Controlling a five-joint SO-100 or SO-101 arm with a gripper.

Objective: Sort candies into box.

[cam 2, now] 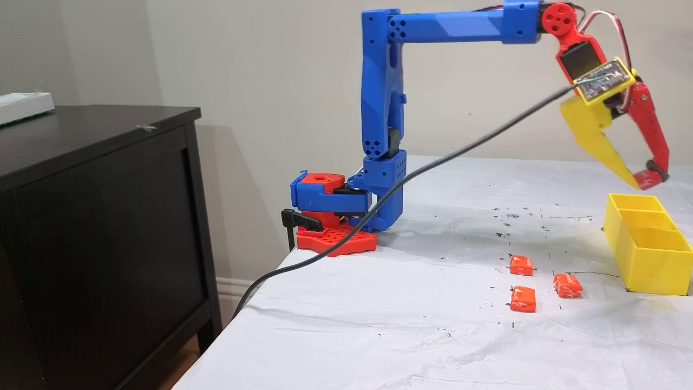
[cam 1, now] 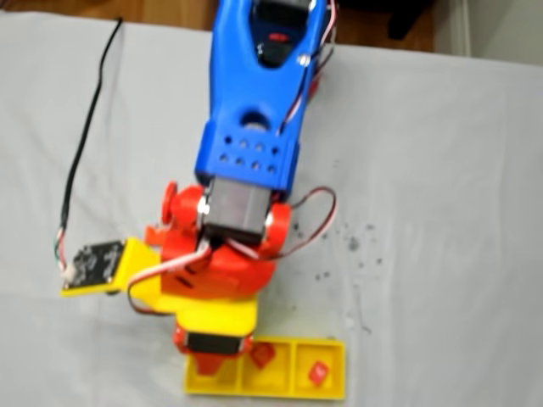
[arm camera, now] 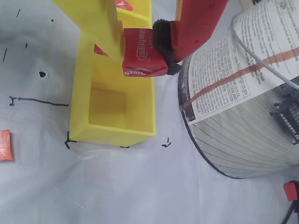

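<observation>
My gripper (arm camera: 144, 44) is shut on a red wrapped candy (arm camera: 140, 65), pinched between the yellow finger and the padded red finger. It hangs just above the yellow box (arm camera: 112, 133), over the bare end compartment. In a fixed view the gripper (cam 2: 647, 180) holds the candy above the box (cam 2: 649, 271). From above, the gripper (cam 1: 208, 356) covers the left compartment of the box (cam 1: 293, 393); one candy (cam 1: 262, 354) lies in the middle compartment and another (cam 1: 318, 372) in the right one. Three candies (cam 2: 521, 265) (cam 2: 523, 299) (cam 2: 567, 285) lie on the white cloth left of the box.
A large round container wrapped in printed paper (arm camera: 243, 93) stands close to the box's right side in the wrist view. A loose candy (arm camera: 4, 144) lies at that view's left edge. A black cable (cam 2: 433, 162) hangs from the wrist. A dark cabinet (cam 2: 97, 216) stands beside the table.
</observation>
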